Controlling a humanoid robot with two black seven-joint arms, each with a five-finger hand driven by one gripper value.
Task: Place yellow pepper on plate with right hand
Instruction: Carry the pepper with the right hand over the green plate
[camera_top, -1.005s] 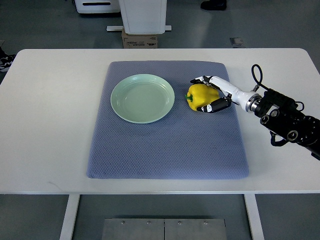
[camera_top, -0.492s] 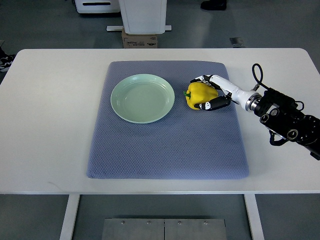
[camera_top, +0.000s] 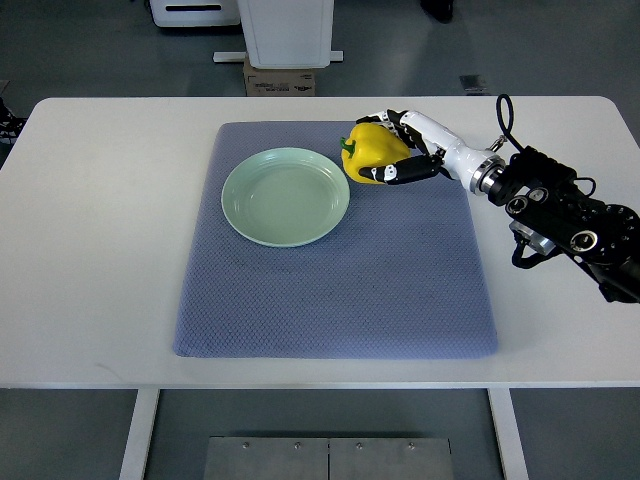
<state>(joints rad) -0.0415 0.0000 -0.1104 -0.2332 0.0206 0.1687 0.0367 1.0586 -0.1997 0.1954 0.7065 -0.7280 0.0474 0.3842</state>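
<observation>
In the top view, the right hand (camera_top: 398, 150) comes in from the right side with its fingers (camera_top: 396, 174) wrapped tight around the yellow pepper (camera_top: 372, 153). The pepper's green stem points left. The pepper is just beside the upper right rim of the green plate (camera_top: 285, 196). The plate lies on a blue mat (camera_top: 335, 290) on the white table (camera_top: 100, 240).

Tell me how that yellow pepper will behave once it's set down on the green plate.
The glossy yellow bell pepper in the right hand looks rounded and lobed, so it may rock or roll. The shallow pale green plate has a low rim, probably enough to stop it.
</observation>
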